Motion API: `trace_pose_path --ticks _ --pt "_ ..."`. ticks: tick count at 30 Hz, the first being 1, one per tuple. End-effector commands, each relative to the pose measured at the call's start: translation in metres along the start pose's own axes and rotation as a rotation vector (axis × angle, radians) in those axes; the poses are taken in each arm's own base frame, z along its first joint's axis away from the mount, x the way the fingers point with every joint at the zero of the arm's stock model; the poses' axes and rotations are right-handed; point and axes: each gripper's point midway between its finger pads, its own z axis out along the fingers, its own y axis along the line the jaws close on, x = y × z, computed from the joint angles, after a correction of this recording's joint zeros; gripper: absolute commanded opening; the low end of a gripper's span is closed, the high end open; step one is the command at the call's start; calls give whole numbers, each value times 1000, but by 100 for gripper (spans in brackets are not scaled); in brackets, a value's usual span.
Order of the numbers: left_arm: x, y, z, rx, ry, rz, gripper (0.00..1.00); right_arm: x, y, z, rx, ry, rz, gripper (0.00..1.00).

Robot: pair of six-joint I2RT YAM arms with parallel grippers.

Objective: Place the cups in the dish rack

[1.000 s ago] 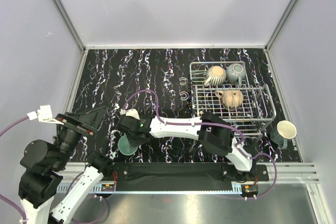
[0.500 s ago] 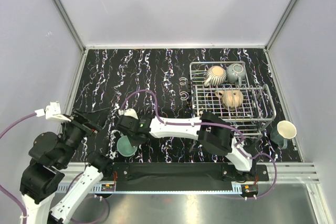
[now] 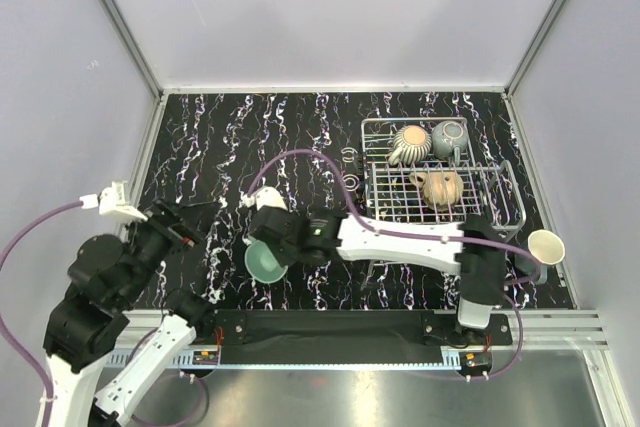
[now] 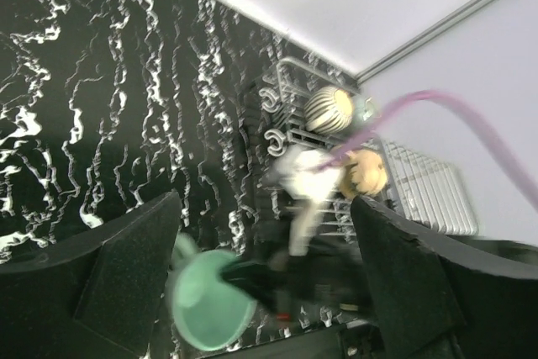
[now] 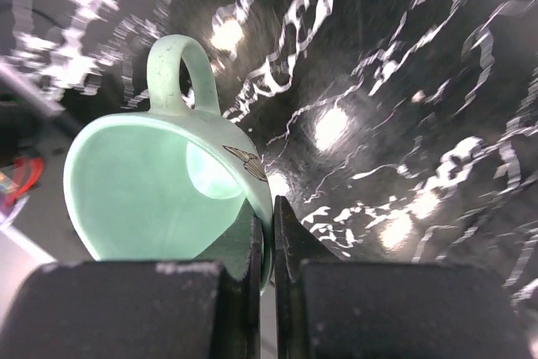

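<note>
The right gripper (image 5: 267,216) is clamped tight on the wall of the teal-green cup (image 5: 160,182) – one finger inside the rim, the other outside, with hardly a gap between them. The cup is tipped so its pale inside faces the overhead camera, and its handle points away from the fingers. It hangs over the near-left part of the black marbled table (image 3: 250,137), at the end of the right arm, which reaches leftward across the near edge; whether the cup's base touches the table cannot be told.

The left gripper (image 4: 266,203) stands with its jaws spread wide and nothing between them. It is left of the held cup and apart from it, and its wrist camera looks past the cup toward the far right.

The dish rack (image 3: 505,202) sits at the far right of the table, well apart from the held cup. Three cups lie inside it – a cream ribbed cup (image 3: 408,142) and a grey-green cup (image 3: 448,137) side by side at the far end, and a tan cup (image 3: 437,187) nearer. A dark teal cup (image 3: 546,245) with a cream inside stands on the table just right of the rack's near corner
</note>
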Motion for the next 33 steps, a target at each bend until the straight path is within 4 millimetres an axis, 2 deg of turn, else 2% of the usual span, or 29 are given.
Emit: trace_pose_path --ticks 1,2,3,4,6,7,12,13,15,16,17,18,19,20,21,22,24,25,27,28,30,31,33 --pt "-6 -17 14 20 43 74 90 -55 -7 -60 -49 -214 -46 0" --pt "-1 -16 24 -5 90 109 91 -58 -8 -68 -56 -235 -61 0" --pt "2 -18 27 1 117 122 91 -59 -11 -73 -57 -246 -80 0" --pt "4 -27 27 34 152 130 91 -66 -18 -89 -50 -288 -112 0" --pt "13 -34 35 59 212 143 91 -66 -28 -99 -31 -316 -149 0" --pt "19 -40 36 92 245 140 91 -73 -38 -114 -4 -358 -172 0" --pt "36 -53 43 161 341 131 89 -70 -65 -146 48 -398 -254 0" --pt "40 -53 46 164 359 130 88 -72 -70 -159 45 -424 -255 0" --pt "50 -59 46 206 408 105 88 -69 -79 -166 67 -442 -288 0" --pt "51 -67 47 245 410 92 88 -71 -86 -179 76 -481 -310 0" --pt "54 -71 47 274 428 78 87 -76 -88 -186 76 -516 -317 0" --pt "64 -73 49 292 465 41 87 -71 -88 -187 57 -522 -389 0" --pt "68 -88 46 382 497 23 87 -73 -90 -204 31 -574 -409 0" --pt "73 -92 47 406 526 2 87 -78 -89 -214 13 -626 -423 0" --pt "77 -97 46 423 561 -36 86 -75 -89 -216 4 -646 -463 0" --pt "83 -103 43 477 601 -55 86 -78 -94 -235 -6 -705 -459 0" --pt "89 -113 37 530 664 -111 85 -81 -95 -249 -16 -768 -503 0" --pt "88 -118 37 568 662 -124 85 -82 -99 -262 -19 -808 -499 0" --pt "86 -129 30 625 690 -181 85 -84 -101 -272 -21 -843 -528 0" --pt "79 -141 27 694 665 -184 85 -84 -102 -277 -22 -851 -540 0" --pt "82 -149 21 734 719 -265 85 -83 -104 -277 -3 -840 -589 0" --pt "75 -160 18 793 695 -275 85 -82 -105 -276 7 -831 -612 0" --pt "83 -167 16 799 754 -369 85 -80 -111 -274 43 -818 -663 0"
